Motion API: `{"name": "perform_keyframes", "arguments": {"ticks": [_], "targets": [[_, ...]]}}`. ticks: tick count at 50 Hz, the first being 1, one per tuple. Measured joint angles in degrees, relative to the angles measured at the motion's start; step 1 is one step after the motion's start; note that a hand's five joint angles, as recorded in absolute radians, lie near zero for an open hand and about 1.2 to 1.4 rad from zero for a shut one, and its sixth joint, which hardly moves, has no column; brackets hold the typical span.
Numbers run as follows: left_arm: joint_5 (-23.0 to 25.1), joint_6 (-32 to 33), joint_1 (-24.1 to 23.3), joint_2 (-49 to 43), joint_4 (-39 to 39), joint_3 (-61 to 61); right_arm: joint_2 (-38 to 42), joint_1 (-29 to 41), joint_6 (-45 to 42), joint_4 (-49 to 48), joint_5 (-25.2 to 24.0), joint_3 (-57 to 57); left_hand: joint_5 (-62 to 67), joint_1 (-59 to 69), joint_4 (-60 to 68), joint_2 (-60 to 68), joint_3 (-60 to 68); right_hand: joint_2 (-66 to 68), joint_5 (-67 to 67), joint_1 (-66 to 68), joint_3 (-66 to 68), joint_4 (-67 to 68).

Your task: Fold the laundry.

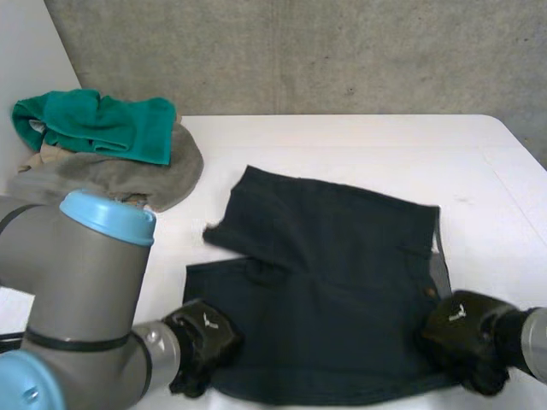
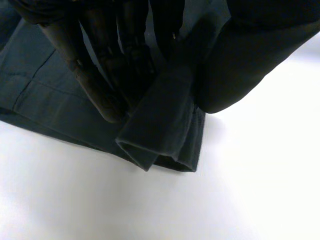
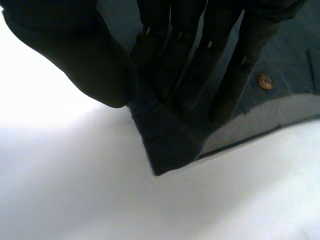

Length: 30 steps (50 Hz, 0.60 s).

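The dark blue cloth shorts (image 1: 325, 282) lie flat in the middle of the white tabletop (image 1: 342, 145). The two legs lie side by side, pointing left. The edge next to the robot is where both hands are.

The left robot hand (image 1: 203, 342) is at the near left corner. Its fingers (image 2: 95, 85) and thumb squeeze a folded bit of the shorts (image 2: 160, 125) between them. The right robot hand (image 1: 466, 337) is at the near right corner, close to a small brown button (image 3: 264, 81). Its fingers (image 3: 185, 65) and thumb pinch that corner (image 3: 170, 145) too.

I think the shorts are soft and light, and a bit thick. They will bend and droop when lifted, so they need holding at two corners at once. The corners are good places to hold, because the cloth is doubled there and will not slip out easily.

Some things are hard to see. The big grey left arm hides part of the tabletop. The fingertips are dark against dark cloth, so I cannot tell how much cloth each one has. Far off on the left sits a pile with a green cloth (image 1: 102, 124) on a grey cloth (image 1: 128, 175). I cannot tell what clothes these are.
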Motion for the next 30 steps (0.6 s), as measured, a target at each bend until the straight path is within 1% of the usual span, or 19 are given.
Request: {"name": "perform_keyframes", "arguments": {"ticks": [2,4,6,10,11,15,16,17,20,22,23,28,29,30], "targets": [[0.6,2.1,-0.3,0.8,-1.4,-0.5,0.6,-0.8,-3.3,1.9,-0.6,-0.1,0.0,0.0,0.0,0.0,0.0,0.0,0.0,0.0,0.0,0.0],[0.7,3.6,-0.4,0.9,-2.0,-0.2,1.5,-1.1,-3.8,1.8,-1.0,-0.7,0.0,0.0,0.0,0.0,0.0,0.0,0.0,0.0,0.0,0.0],[0.4,4.9,-0.3,0.3,-1.4,1.7,2.8,-0.8,-2.5,0.2,-1.3,-1.9,0.0,0.0,0.0,0.0,0.1,0.0,0.0,0.0,0.0,0.0],[-0.5,5.2,0.2,-2.3,1.5,7.3,5.7,1.2,3.2,-5.8,-1.2,-5.0,0.0,0.0,0.1,0.1,0.1,0.0,0.0,0.0,0.0,0.0],[-1.0,5.0,0.4,-4.0,3.2,11.0,6.9,2.2,6.2,-9.3,-0.6,-6.7,0.0,0.0,0.1,0.1,0.1,0.0,0.0,0.0,0.0,0.0],[-2.1,4.5,0.7,-8.7,6.5,20.6,9.0,4.0,12.0,-16.9,1.8,-9.9,0.0,0.0,0.1,0.1,0.1,0.0,0.0,0.0,0.0,0.0],[-2.7,4.3,0.7,-11.1,7.7,25.6,9.9,4.7,14.4,-21.1,3.6,-11.3,0.0,0.0,0.1,0.1,0.1,0.0,0.0,0.0,0.0,0.0],[-2.8,4.2,0.7,-11.7,8.0,26.9,10.2,4.9,15.0,-22.1,4.2,-11.6,0.0,0.0,0.1,0.1,0.1,0.0,0.0,0.0,0.0,0.0],[-4.1,4.0,0.6,-18.1,10.0,39.3,12.0,5.8,18.7,-31.5,8.4,-14.0,0.0,0.0,0.1,0.1,0.1,0.0,0.0,0.0,0.0,0.0],[-4.6,4.0,0.5,-21.3,10.6,45.4,13.0,6.1,19.8,-36.5,10.2,-14.9,0.0,0.0,0.1,0.1,0.1,0.0,0.0,0.0,0.1,0.0],[-5.0,4.1,0.4,-24.0,11.2,50.5,14.0,6.4,20.4,-40.6,11.5,-15.5,0.0,0.0,0.1,0.1,0.1,0.0,0.0,0.0,0.1,0.0],[-5.9,5.3,0.0,-33.8,11.5,67.8,18.2,7.2,20.5,-53.4,14.0,-17.1,0.0,0.0,0.1,0.2,0.1,0.0,0.0,0.0,0.2,0.0],[-6.1,6.0,0.0,-36.5,11.1,72.1,19.6,7.4,20.2,-56.4,14.4,-17.7,-0.1,0.0,-0.3,-0.2,-0.2,-2.3,-2.5,-1.7,-2.2,-2.4],[-6.1,6.7,-0.1,-39.0,10.7,75.7,21.2,7.6,19.9,-59.1,14.6,-18.3,-3.4,-3.8,-4.2,-4.8,-3.8,-10.2,-9.4,-8.7,-10.3,-9.4]]}}
